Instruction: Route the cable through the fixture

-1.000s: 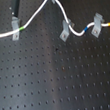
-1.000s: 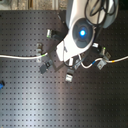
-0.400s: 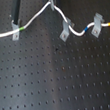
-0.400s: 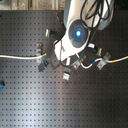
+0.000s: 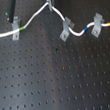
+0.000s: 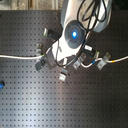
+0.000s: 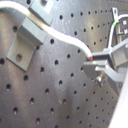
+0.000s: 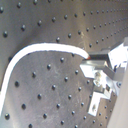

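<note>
The claw [image 7: 95, 64] pinches the cable [image 5: 37, 14] near the board's [image 5: 55, 86] far edge. The cable does not yet sit in all three clips; the middle one [image 5: 65, 28] is nearest. A hard pull could yank it out.

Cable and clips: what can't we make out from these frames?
- Tool: cut off by the first exterior view's top edge; the arm hides it in the second exterior view.
- Cable ends: run off both side edges in the first exterior view.
- Middle clip: too blurred to tell whether the cable sits in its fork.
- Cable grip: fingers cover the contact in the second wrist view.
</note>
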Available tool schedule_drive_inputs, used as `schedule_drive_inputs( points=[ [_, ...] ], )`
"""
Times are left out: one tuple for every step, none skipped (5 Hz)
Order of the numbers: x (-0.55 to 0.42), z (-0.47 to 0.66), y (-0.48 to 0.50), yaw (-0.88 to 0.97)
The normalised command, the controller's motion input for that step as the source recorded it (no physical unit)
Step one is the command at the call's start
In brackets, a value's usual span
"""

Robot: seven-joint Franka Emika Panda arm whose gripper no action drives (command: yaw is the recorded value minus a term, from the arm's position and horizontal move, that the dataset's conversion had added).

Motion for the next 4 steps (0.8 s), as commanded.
schedule_drive_inputs(
  points=[
    [0.263,0.48,0.14,0.0],
    [0.0,0.02,0.0,0.0],
    [0.0,0.04,0.001,0.0],
    [0.01,0.05,0.006,0.0]
  ],
)
